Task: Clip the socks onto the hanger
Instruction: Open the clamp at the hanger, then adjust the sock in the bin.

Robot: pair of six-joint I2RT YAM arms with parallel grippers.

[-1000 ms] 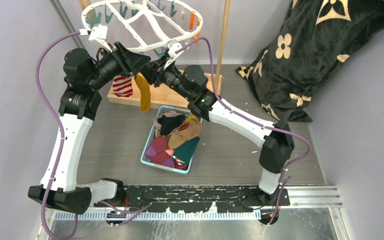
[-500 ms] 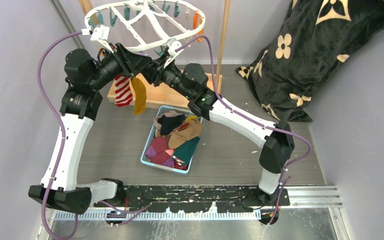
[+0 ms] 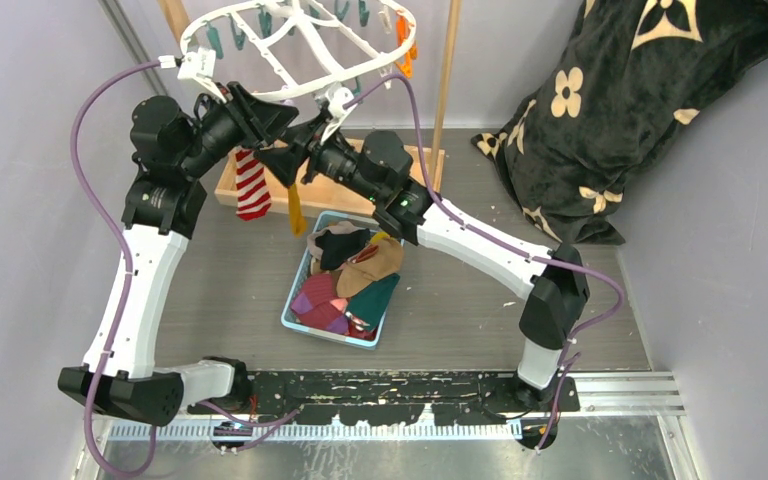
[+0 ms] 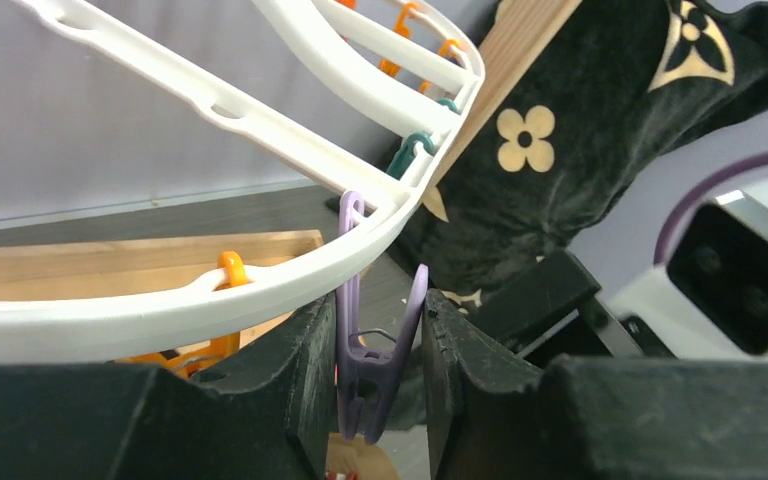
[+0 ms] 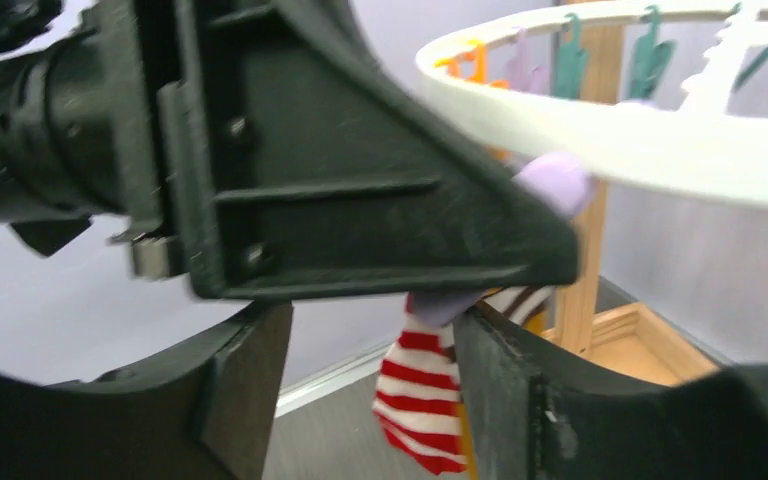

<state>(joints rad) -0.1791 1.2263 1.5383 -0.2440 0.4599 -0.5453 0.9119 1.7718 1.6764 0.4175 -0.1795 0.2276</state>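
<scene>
Arms raised under hanger [image 4: 160,312]; left end effector [image 4: 378,328] pinches lilac clip [image 4: 363,378], right end effector [image 5: 370,330] gapes.

Robot lab test cell: plain grey partition walls [image 3: 30,200] left, right, far; white-black robot arms [image 3: 145,280] bolted to scuffed black plate [image 3: 390,385], near edge.

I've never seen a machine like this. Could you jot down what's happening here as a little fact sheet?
Hanger: white oval rack, clips along its rim
Left gripper: closed on a purple clip
Right gripper: jaws open, near the striped sock
Striped sock: hangs below the purple clip
Mustard sock: hangs beside it
Basket: holds more socks
</scene>
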